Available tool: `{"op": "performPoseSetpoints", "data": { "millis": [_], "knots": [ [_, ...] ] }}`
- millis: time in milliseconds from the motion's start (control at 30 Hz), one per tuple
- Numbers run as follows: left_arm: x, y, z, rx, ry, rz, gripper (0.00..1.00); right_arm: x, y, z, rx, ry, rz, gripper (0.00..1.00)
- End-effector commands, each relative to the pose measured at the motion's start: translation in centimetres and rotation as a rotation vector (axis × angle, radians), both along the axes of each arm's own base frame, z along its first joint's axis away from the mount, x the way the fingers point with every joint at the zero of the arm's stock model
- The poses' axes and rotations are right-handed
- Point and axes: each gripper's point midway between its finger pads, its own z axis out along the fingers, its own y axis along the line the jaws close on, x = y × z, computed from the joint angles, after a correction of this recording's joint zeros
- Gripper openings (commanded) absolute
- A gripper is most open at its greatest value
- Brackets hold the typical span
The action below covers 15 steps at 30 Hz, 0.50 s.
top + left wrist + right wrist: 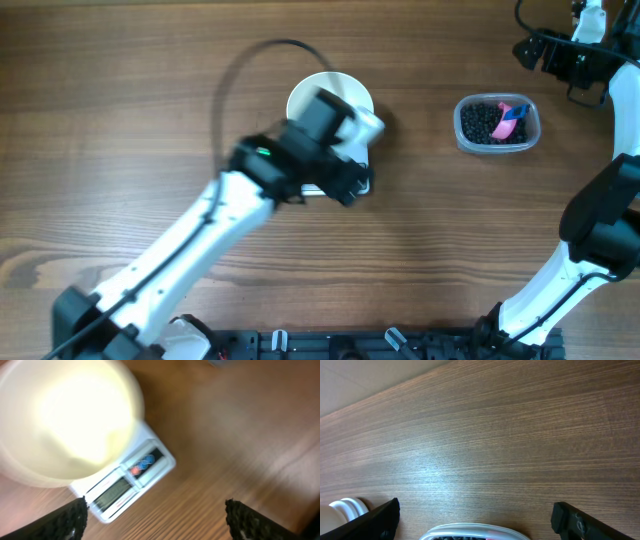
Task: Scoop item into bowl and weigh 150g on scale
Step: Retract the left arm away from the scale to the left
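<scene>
- Looking first at the beans, we see a dark heap in a clear tub on the right of the table, with a pink scoop lying among them.
- We find the white bowl sitting on the scale, well left of the tub.
- The left gripper hangs by the scale's display end, fingers spread and grasping nothing.
- The right gripper is near the far right corner, apart from the tub, fingers released wide.
</scene>
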Motion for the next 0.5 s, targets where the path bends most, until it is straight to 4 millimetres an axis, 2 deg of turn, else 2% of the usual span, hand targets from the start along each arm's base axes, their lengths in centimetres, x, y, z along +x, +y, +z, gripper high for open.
{"op": "performPoseSetpoints", "data": {
  "millis": [0,133,267,467],
  "knots": [
    [2.6,6.3,1.0,-0.1,0.1,0.353,0.98,0.4,0.0,0.0,-0.007,-0.004,0.001,1.0],
    [4.1,12.3,0.1,-0.032,0.115,0.484,1.0,0.4,0.0,0.0,-0.007,-0.004,0.001,1.0],
    [5.9,19.3,0.0,0.01,0.082,0.688,1.0,0.4,0.0,0.0,-0.007,-0.004,0.001,1.0],
    [7.7,26.0,0.8,-0.015,0.019,0.87,1.0,0.4,0.0,0.0,-0.007,-0.004,0.001,1.0]
  ]
}}
